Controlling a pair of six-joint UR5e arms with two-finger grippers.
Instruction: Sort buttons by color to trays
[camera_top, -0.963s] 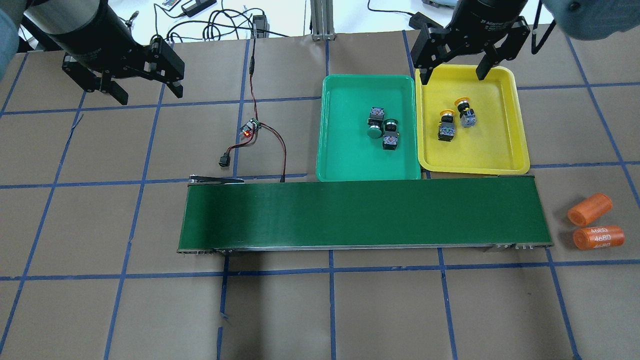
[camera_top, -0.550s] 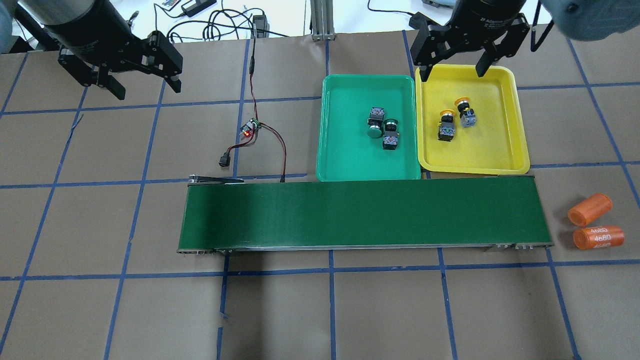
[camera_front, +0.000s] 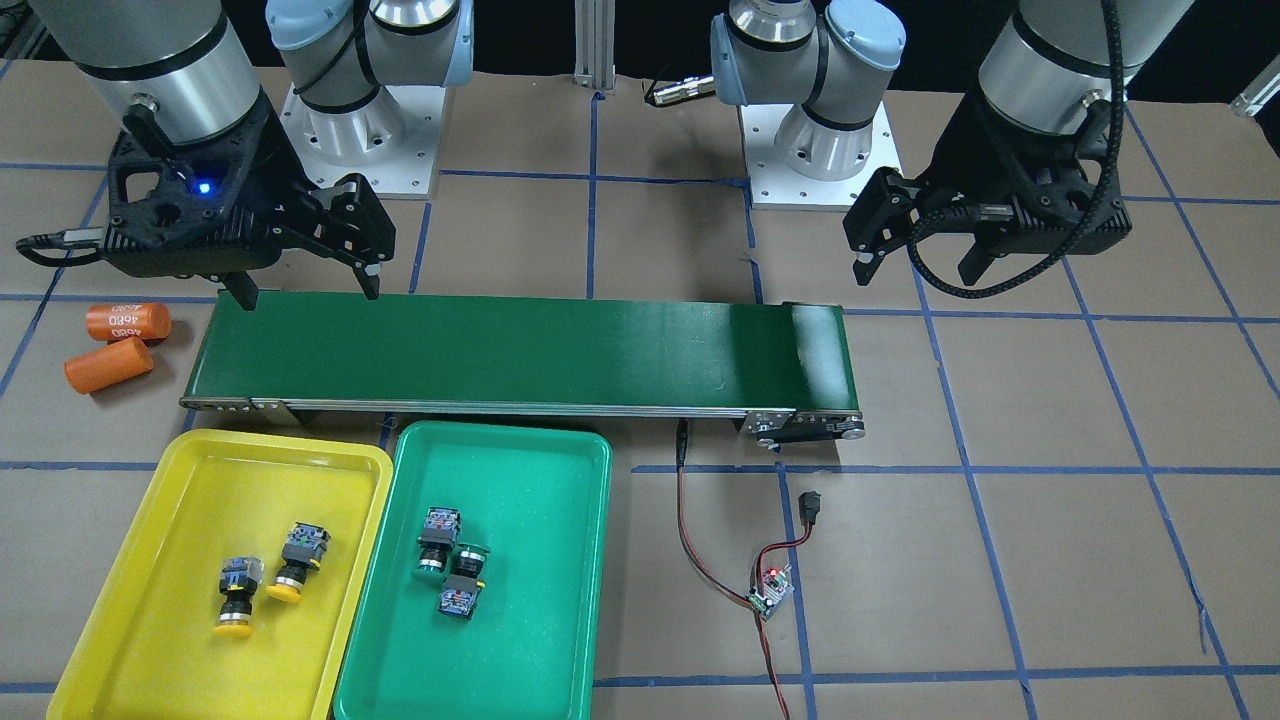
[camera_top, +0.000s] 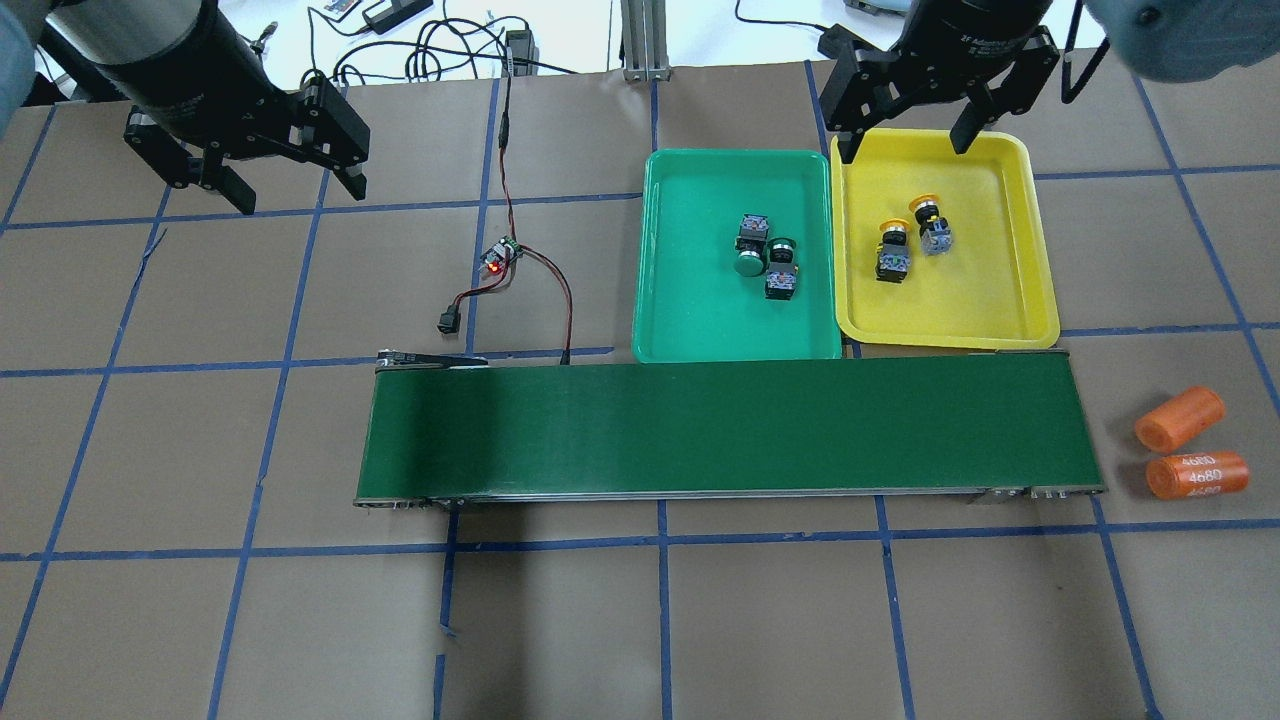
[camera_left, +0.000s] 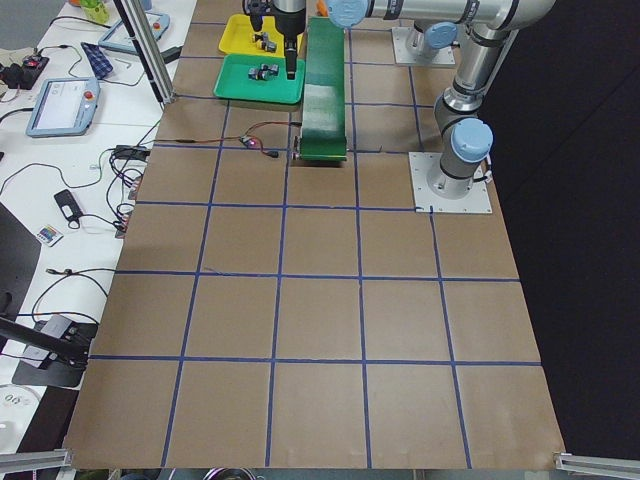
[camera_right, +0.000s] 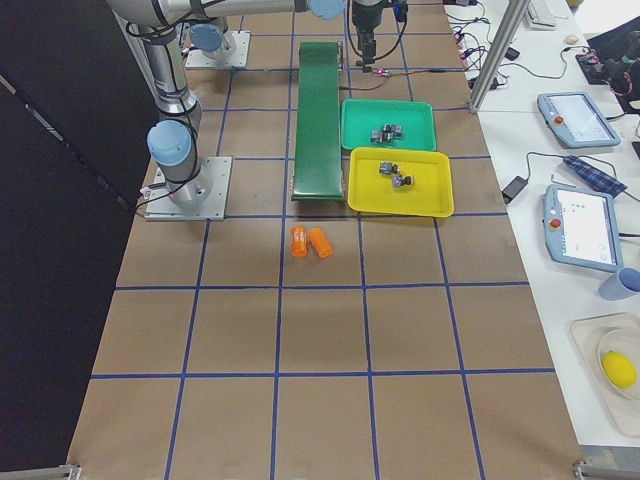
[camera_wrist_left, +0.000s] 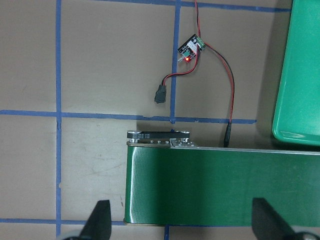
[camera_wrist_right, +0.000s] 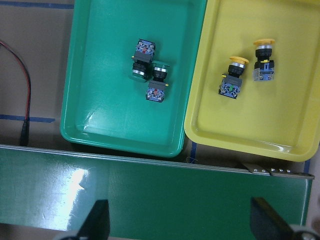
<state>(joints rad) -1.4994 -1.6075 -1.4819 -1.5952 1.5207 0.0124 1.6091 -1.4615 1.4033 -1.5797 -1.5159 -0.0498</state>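
Reading the overhead view as a clock face with 12 o'clock at the table's (camera_top: 200, 450) far edge, the right gripper (camera_top: 906, 153) is hanging with its fingers spread wide and gripping nothing, above the 12 o'clock rim of the yellow tray (camera_top: 1000, 290). Two yellow-capped buttons (camera_top: 892, 252) (camera_top: 932, 228) are lying on their sides inside that tray, toward 6 o'clock from the gripper and well apart from its fingers. They are sitting just beside each other, with their caps pointing roughly to 12 o'clock. The teal-green tray (camera_top: 680, 300) is sitting just beside the yellow one, at its 9 o'clock. Two green-capped buttons (camera_top: 750, 247) (camera_top: 781, 270) are lying in it close against one another, toward 7 o'clock from the right gripper. That is making four buttons in all across two trays, each pair resting in the tray of its own colour. The left gripper (camera_top: 300, 197) is hovering over the table well off at 9 o'clock from the trays, its fingers likewise parted and gripping nothing. One long dark-green conveyor belt (camera_top: 730, 430) is running along the 6 o'clock side of both trays. Two orange cylinders (camera_top: 1180, 418) (camera_top: 1197, 474) are lying near its 3 o'clock end. One small circuit board (camera_top: 502, 255) is glowing red between the left gripper and the teal-green tray.
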